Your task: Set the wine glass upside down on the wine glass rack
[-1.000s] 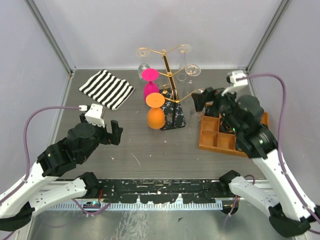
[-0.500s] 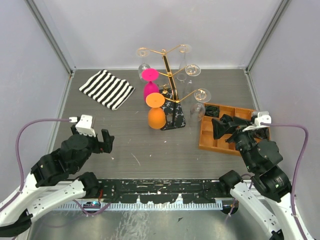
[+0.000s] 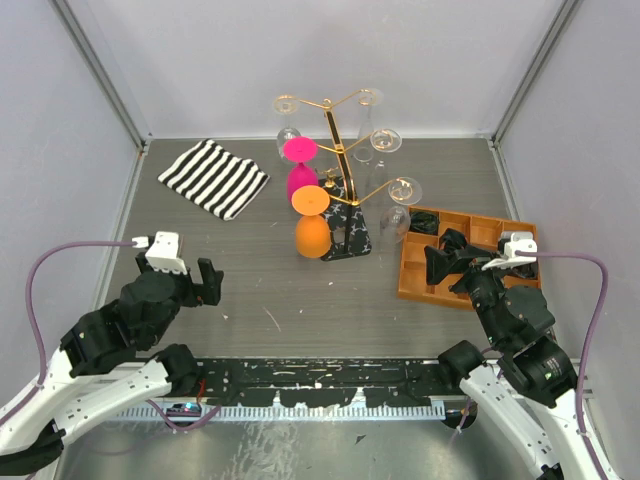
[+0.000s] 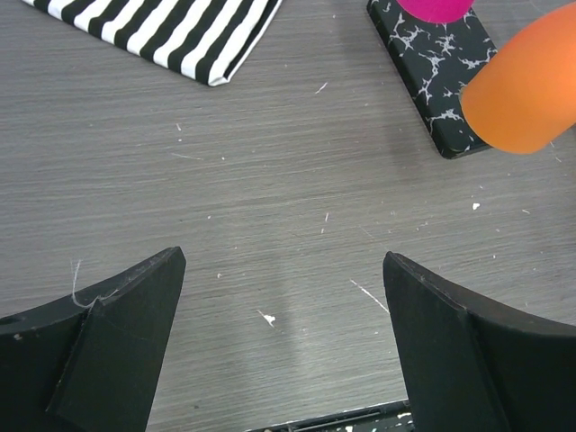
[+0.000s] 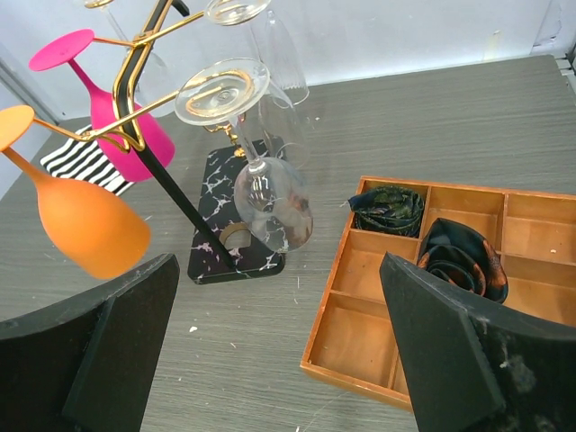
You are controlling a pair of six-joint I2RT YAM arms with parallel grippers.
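The grey table (image 3: 300, 300) carries the gold wire rack (image 3: 338, 150) on its black marbled base (image 4: 436, 67) near the middle. An orange tray (image 3: 415, 285) lies to the rack's right and a striped cloth (image 3: 213, 177) lies well apart at the far left. A clear wine glass (image 5: 270, 202) hangs bowl-down from the rack's low right arm. A pink glass (image 3: 301, 170) and an orange glass (image 3: 312, 225) hang the same way on the left, and more clear ones hang at the back.

The right wrist view shows two dark rolled cloths (image 5: 463, 256) in neighbouring compartments along the tray's far side. The left wrist view shows bare table, a corner of the base and the orange bowl.

Both arms reach in from the near edge. The left gripper (image 4: 281, 270) is over bare table with its fingers wide apart and empty. The right gripper (image 5: 279, 265) is above the tray, facing the rack, also spread and empty.
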